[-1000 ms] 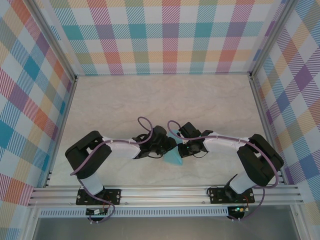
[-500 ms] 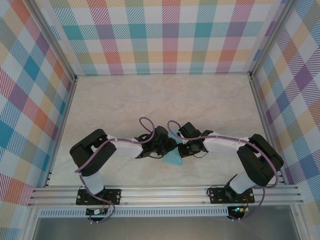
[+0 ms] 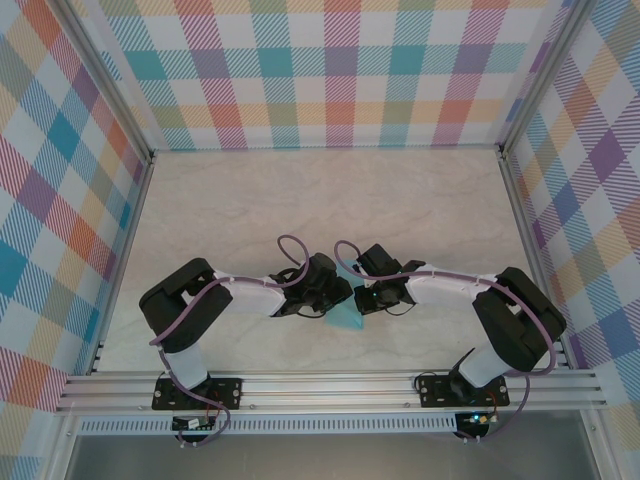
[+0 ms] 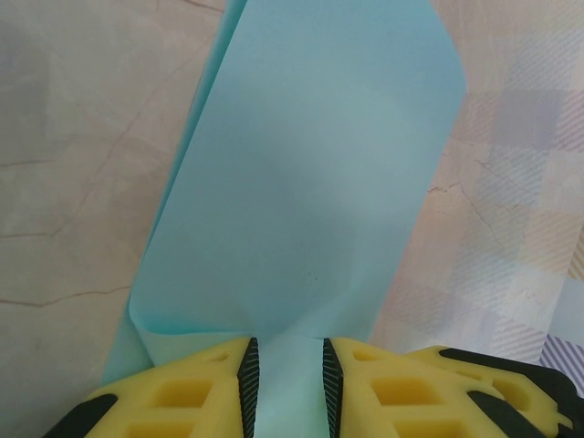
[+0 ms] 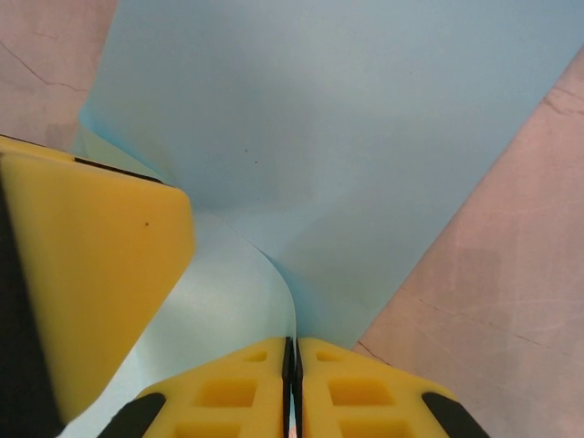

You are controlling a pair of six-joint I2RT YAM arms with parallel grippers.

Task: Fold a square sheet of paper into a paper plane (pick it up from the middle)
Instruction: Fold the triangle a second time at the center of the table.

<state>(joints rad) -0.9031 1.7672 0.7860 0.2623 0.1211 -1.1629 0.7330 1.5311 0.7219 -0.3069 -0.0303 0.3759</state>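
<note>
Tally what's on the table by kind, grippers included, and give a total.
Light-blue paper sheet: 1
Left gripper: 1
Right gripper: 1
Total: 3

Even, bright, diffuse lighting is seen overhead; only faint shadows are cast under the arms. No glare is noted. In both wrist views the yellow fingers (image 4: 182,392) are softly blurred and the paper (image 4: 310,201) is shaded near them.
</note>
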